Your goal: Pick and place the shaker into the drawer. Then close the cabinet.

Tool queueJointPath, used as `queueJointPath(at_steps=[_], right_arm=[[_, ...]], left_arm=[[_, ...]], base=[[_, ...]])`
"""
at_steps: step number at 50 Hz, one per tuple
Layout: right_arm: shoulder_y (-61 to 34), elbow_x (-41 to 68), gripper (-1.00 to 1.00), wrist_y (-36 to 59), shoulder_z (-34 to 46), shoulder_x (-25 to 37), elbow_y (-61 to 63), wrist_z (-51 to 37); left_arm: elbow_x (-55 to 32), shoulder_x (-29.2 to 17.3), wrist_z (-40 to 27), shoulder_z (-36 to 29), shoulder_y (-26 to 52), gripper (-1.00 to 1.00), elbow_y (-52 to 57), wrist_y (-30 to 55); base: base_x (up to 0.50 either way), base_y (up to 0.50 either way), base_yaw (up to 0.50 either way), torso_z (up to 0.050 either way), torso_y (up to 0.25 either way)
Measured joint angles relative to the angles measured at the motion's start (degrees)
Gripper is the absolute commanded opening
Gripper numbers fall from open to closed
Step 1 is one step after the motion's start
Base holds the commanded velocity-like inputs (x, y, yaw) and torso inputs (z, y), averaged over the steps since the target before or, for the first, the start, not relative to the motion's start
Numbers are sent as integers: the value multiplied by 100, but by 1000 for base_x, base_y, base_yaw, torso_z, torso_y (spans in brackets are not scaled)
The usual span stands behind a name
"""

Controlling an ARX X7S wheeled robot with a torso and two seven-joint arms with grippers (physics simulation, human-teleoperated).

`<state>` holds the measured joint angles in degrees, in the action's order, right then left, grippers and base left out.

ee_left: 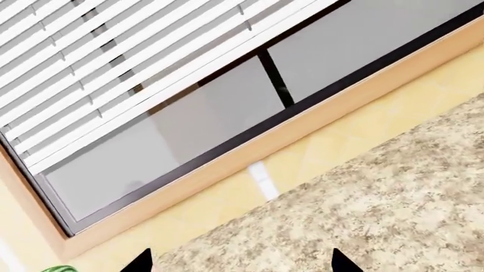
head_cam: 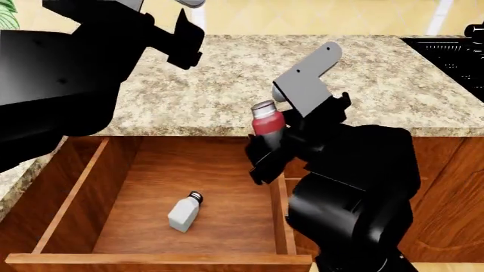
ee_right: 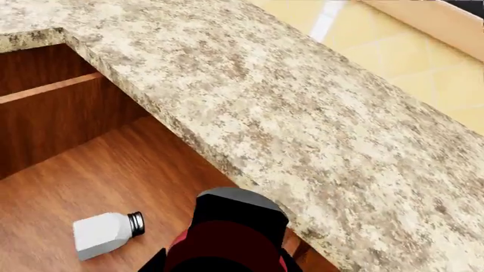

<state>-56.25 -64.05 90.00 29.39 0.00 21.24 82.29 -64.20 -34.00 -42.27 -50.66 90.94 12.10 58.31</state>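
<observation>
Here we are looking at a speckled stone tabletop (head_cam: 226, 85) below a window with white blinds (ee_left: 113, 68). Our right gripper (head_cam: 266, 148) is holding the red shaker (head_cam: 266, 119) with its silver cap, upright over the right side of the open drawer (head_cam: 226, 170). A white shaker (head_cam: 183, 212) is lying inside, with bare wood around it. Our left gripper (ee_left: 240, 262) is hanging wide.

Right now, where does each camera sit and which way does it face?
Head view: on the head, looking down over the open drawer and granite counter; both black arms show, the right end effector holding the red shaker.
Left wrist view: raised above the counter, facing the window; only the left end effector tips show.
Right wrist view: above the drawer, looking down past the held shaker.
Shared: head and right wrist both show the white shaker lying in the drawer.
</observation>
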Motion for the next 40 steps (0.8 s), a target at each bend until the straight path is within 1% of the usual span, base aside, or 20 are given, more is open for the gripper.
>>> queueJointPath(at_steps=[10,26,33,40], right_arm=[[-135,470,-100,-12,732,10,-523,132],[-557,1321,-100,-409,1958,146,-1432,308],[-546,1598,-100,-610,2318,166,-1785,254],[-377,1828,-100,-796,2498,136,-2056,50]], left_arm=[[43,14,-180,28,292,100,152,150],[-70,-61,-379,66,325,100,360,288],[-137,-110,-455,83,287,100,440,331],[-171,-164,-508,88,229,100,498,345]], base=[[0,0,0,0,0],[0,0,0,0,0],[0,0,0,0,1],[0,0,0,0,0]])
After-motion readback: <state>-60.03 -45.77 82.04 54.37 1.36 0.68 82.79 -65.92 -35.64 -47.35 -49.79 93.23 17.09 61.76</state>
